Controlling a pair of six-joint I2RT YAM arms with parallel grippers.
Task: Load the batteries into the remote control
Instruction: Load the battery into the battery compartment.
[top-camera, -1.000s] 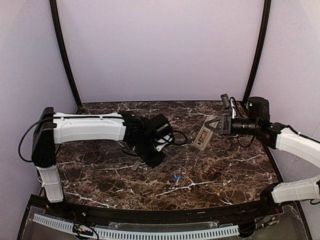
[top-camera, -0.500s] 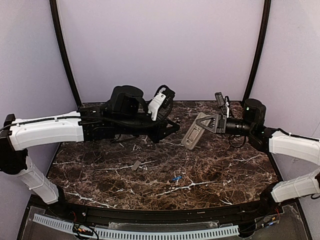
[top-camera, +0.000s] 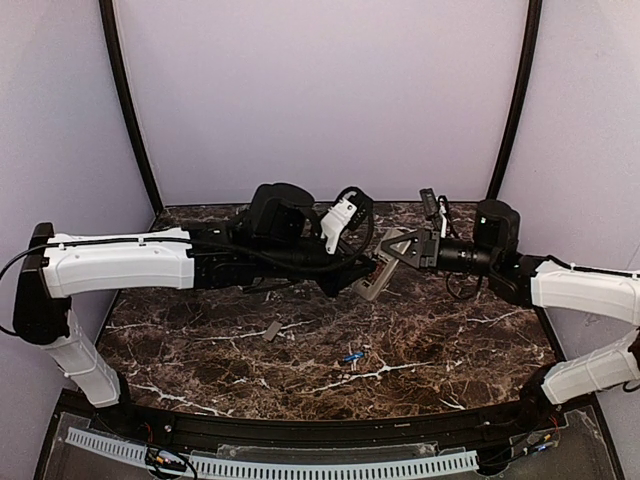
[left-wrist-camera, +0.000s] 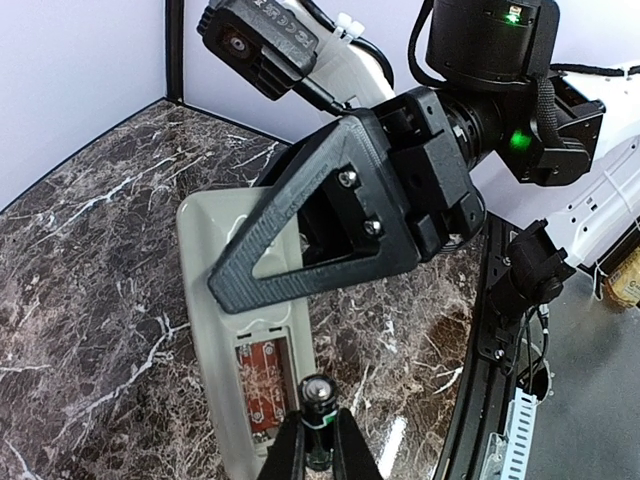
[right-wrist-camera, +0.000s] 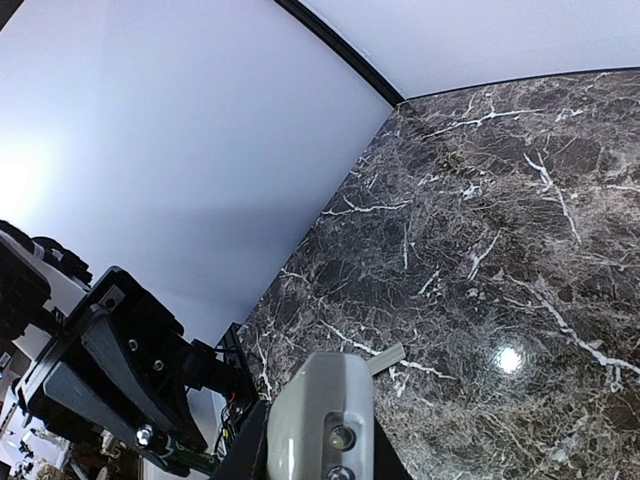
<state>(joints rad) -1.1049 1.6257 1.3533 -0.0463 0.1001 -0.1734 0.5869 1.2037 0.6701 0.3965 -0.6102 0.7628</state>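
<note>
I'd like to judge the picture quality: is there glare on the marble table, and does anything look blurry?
Right wrist view: a round white glare spot on the table, and the remote control, right at the lens, looks soft. Left wrist view: the battery nearest the lens is slightly soft. Top view: even, violet-tinted light, no strong glare.

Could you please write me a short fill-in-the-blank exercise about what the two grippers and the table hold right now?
The right gripper holds the remote control, while the left gripper is shut on a ____.
A loose battery, wrapped in ____, lies on the table.
In the top view, the grey cover lies to that loose battery's ____.
Missing words: battery; blue; left.
</note>
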